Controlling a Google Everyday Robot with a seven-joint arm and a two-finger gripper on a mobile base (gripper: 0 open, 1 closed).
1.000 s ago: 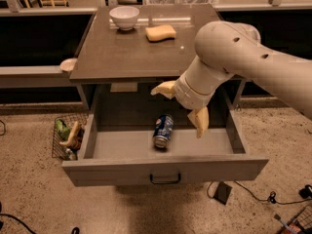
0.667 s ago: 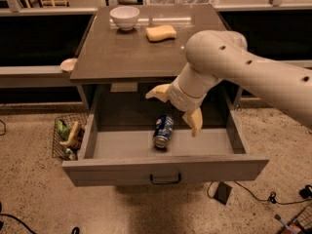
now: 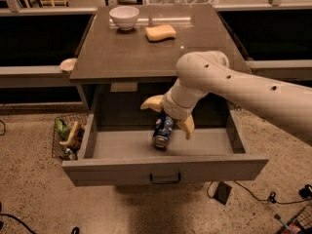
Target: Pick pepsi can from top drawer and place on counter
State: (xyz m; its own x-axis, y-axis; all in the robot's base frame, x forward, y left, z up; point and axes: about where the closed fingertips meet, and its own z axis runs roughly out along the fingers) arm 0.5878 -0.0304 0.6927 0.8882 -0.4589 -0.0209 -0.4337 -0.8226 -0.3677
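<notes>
1. Since the earlier frame the gripper [image 3: 169,115] has shifted left and lower into the top drawer [image 3: 165,167], still open around the pepsi can [image 3: 163,129]; the can itself has not moved.
2. Pincer state: fingers spread wide, one up and left of the can's far end, the other just to its right. Contact cannot be confirmed.
3. The can lies on its side on the drawer floor near the middle, silver end toward the front panel.
4. Markings: blue body with white patches; no lettering is legible.
5. The drawer stands pulled out, its dark handle [image 3: 165,178] centred on the front.
6. The counter [image 3: 146,57] carries a white bowl [image 3: 124,17] and a yellow sponge [image 3: 160,32] at its far edge, near each other.
</notes>
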